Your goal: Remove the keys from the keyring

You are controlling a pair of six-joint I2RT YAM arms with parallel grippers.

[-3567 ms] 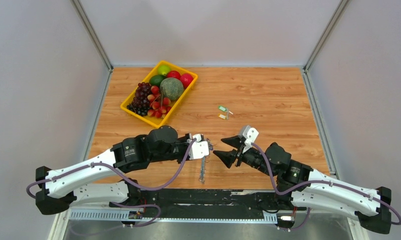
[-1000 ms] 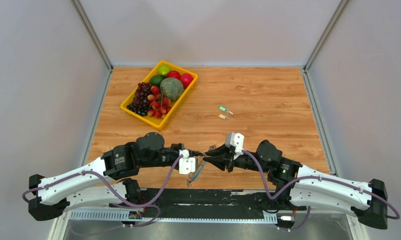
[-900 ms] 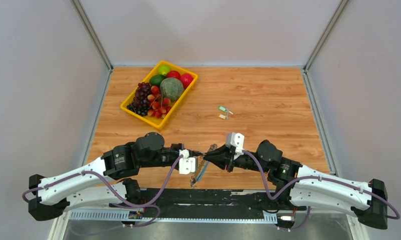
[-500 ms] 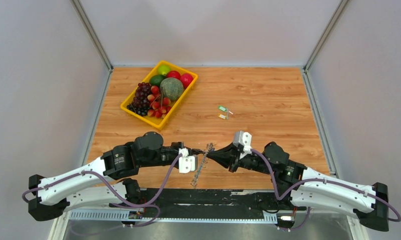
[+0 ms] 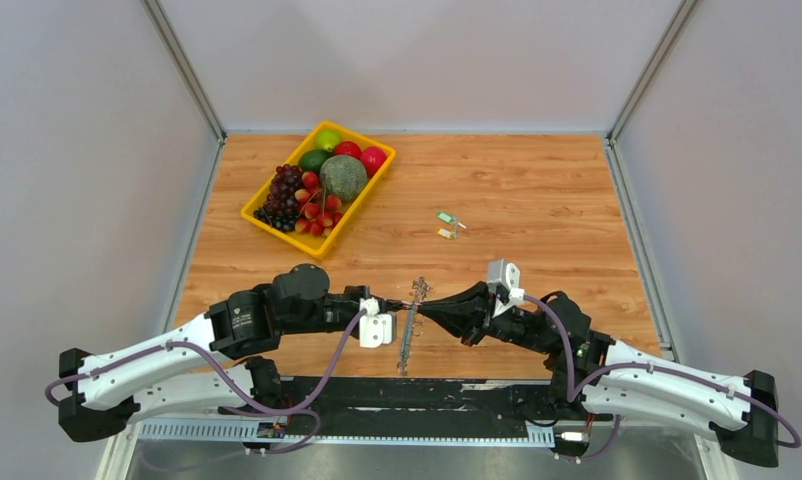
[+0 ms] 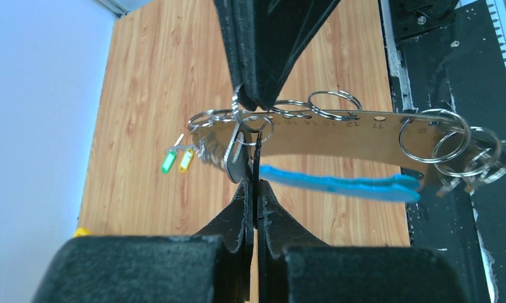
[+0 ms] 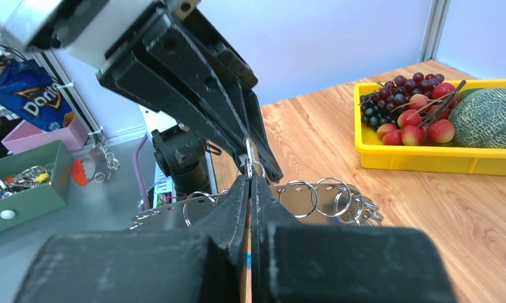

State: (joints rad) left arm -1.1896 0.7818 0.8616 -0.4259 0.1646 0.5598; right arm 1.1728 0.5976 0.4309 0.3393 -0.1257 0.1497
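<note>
This is a robotics lab, a test cell by the look of it. Plain pale wall panels (image 5: pixel 77 150) on aluminium posts (image 5: pixel 182 65) box in a wooden table (image 5: pixel 537 180). The white-and-black left arm (image 5: pixel 147 358) and right arm (image 5: pixel 677 385) are bolted to a black base plate (image 5: pixel 427 392) at its near edge, with purple cables (image 5: pixel 312 377) looping off them. The props look staged: a yellow tray (image 5: pixel 259 218) of fruit, and the keyring (image 5: pixel 409 330) held up between the arms. Off the table sit a green bin (image 7: pixel 23 196) holding a tangle of metal rings and a pink box (image 7: pixel 42 136) (plus someone's Doritos bag (image 7: pixel 26 95)).
</note>
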